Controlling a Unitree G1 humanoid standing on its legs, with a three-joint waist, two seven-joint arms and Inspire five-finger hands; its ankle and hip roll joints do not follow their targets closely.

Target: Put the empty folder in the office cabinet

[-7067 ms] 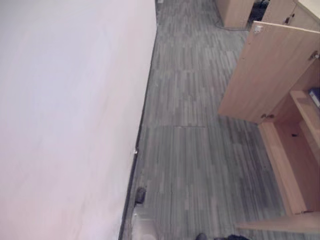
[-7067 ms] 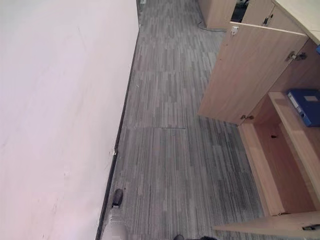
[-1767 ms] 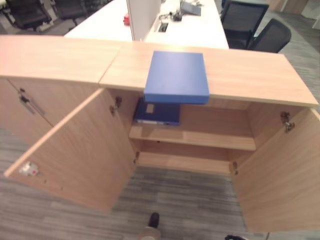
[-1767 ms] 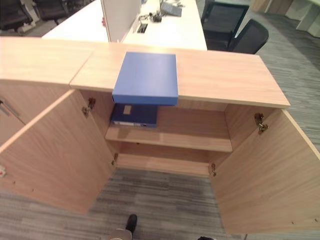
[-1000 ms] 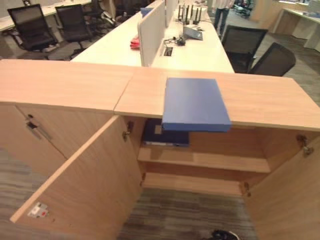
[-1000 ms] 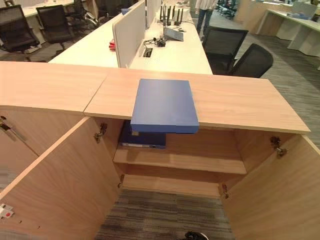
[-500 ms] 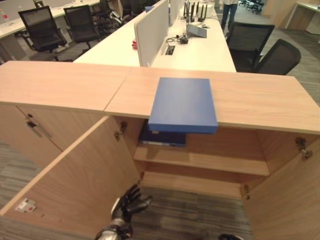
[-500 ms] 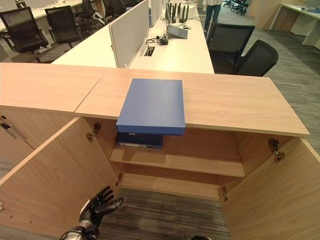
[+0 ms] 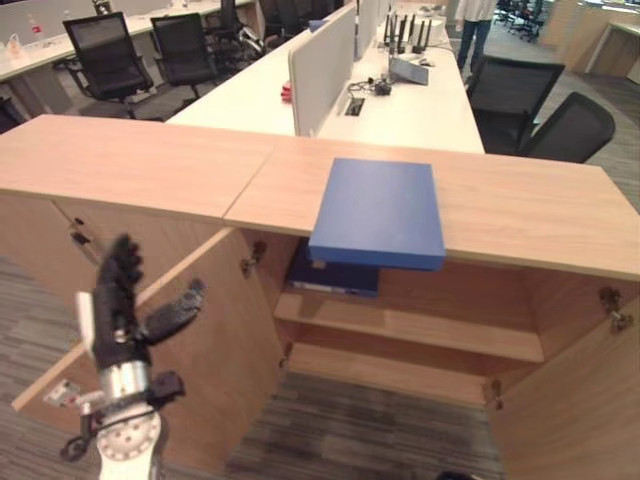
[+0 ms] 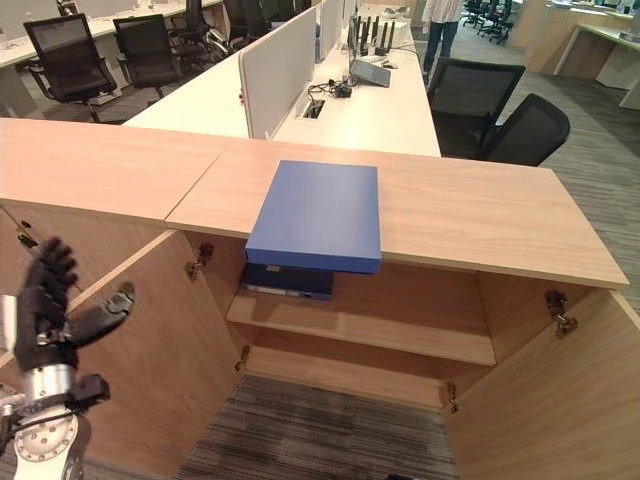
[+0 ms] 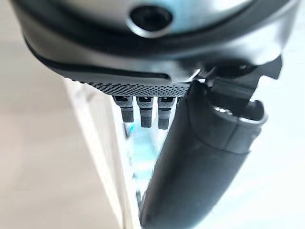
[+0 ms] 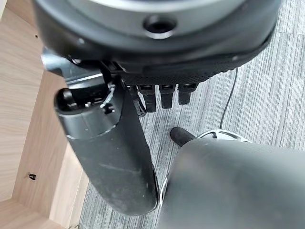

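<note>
Nearest the robot, the left hand (image 9: pixel 118 315) is raised in front of the open left cabinet door (image 9: pixel 190 350), its fingers straight and spread, thumb held out to the side, holding nothing. In its own wrist view the right hand (image 12: pixel 119 143) hangs over grey striped carpet (image 12: pixel 267 100) beside a wooden panel, its fingers relaxed and free of any object.

Past the left hand stands the office cabinet (image 10: pixel 480 225), light wood, with both doors swung wide; the right cabinet door (image 10: pixel 545 400) opens toward the robot. Inside it, a dark blue binder (image 10: pixel 290 280) lies flat on the left part of the upper shelf (image 10: pixel 400 340).

The empty folder (image 10: pixel 318 215) lies flat on the cabinet's top, not inside it. It is a plain, matte blue box-shaped folder, closed, with clean square edges; its near edge juts out a little beyond the front lip of the top, directly above the binder.

Behind the cabinet runs a long white desk (image 10: pixel 370 105) with a pale divider screen (image 10: pixel 280 65) down its middle and small items on it. Black office chairs (image 10: pixel 500 115) stand at its sides, and a person's legs (image 10: pixel 440 30) show at the far end.
</note>
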